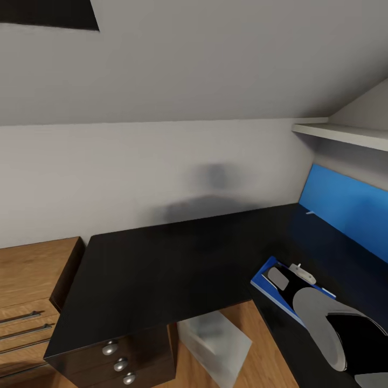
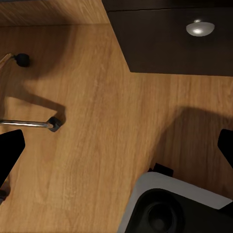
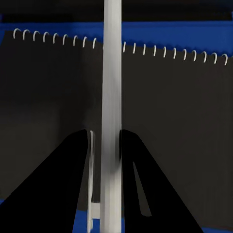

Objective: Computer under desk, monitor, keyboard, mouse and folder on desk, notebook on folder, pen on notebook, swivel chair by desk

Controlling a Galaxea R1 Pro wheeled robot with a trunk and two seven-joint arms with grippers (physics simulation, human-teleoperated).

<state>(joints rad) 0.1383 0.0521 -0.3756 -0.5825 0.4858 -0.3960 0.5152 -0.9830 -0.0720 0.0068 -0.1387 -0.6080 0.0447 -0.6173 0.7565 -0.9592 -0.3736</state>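
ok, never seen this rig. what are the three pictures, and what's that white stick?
It is a simulated two-armed wheeled robot. The head view looks down from its head over a black desk; a blue folder lies on it, partly covered by the right arm. The right wrist view looks along the right hand, whose two dark fingers are closed on a white pen above a black spiral notebook lying on the folder. The left wrist view looks along the left hand, open and holding nothing, down at the wooden floor.
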